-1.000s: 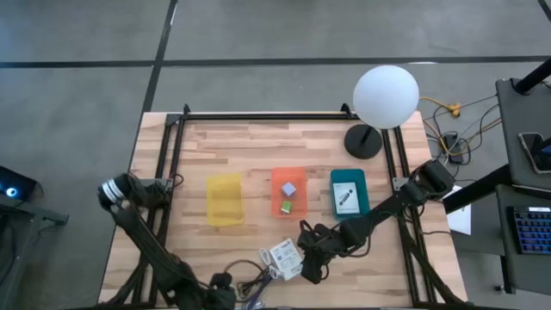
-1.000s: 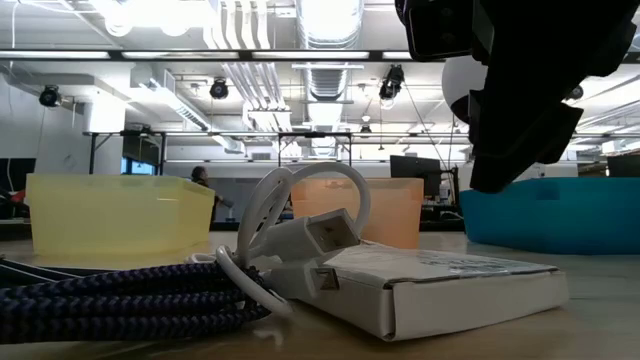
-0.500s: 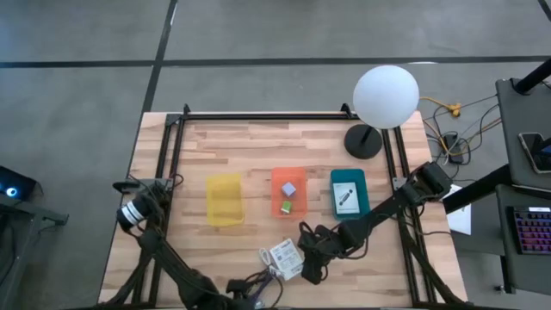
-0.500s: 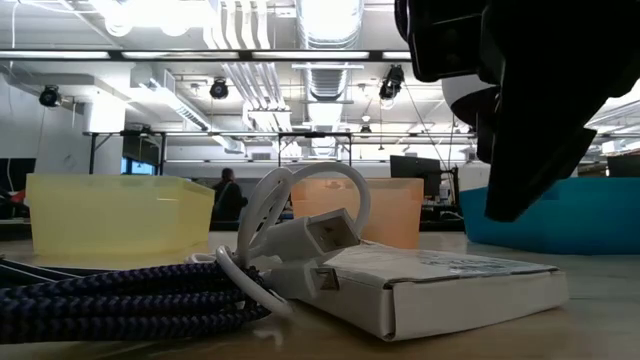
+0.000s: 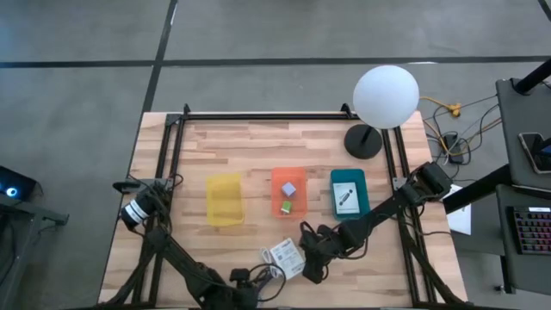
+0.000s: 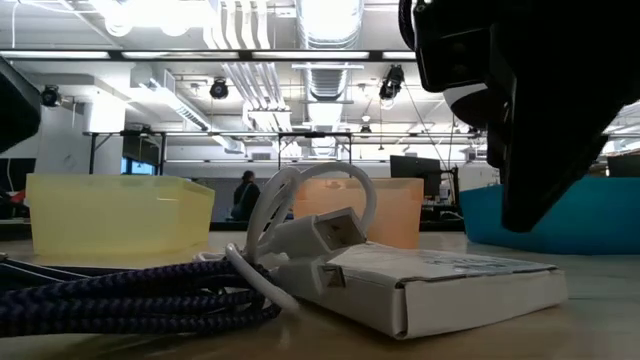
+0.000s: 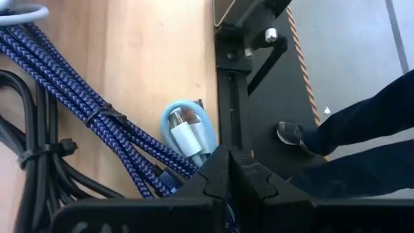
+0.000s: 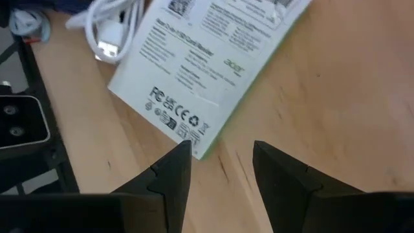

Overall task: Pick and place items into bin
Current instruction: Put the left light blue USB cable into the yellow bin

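Note:
A flat white printed packet lies near the table's near edge, with the whitish cable resting on it and the dark blue braided cable coiled beside it. My right gripper is open and hangs just above the packet's corner; in the low view its fingers stand clear of the packet. My left gripper is shut, low at the near edge among the braided cable. The lavender cube and green cube lie in the orange bin. My left gripper's shut fingers lie down on the coil of dark blue braided cable, close to a pale blue-and-white plug. The fingers themselves hide the place of contact, so whether anything is pinched between them cannot be told. The cable lies on the table.
A yellow bin and a teal bin holding a second packet flank the orange one. A white globe lamp stands on its dark base at the far right. A black frame rail runs along the near edge; a person's shoe shows beyond it.
My left arm has swung along the near edge toward the right, into the cable pile. The braided cable and the whitish cable's loop have shifted, and the packet has turned slightly. My right gripper has come down toward the packet, staying open.

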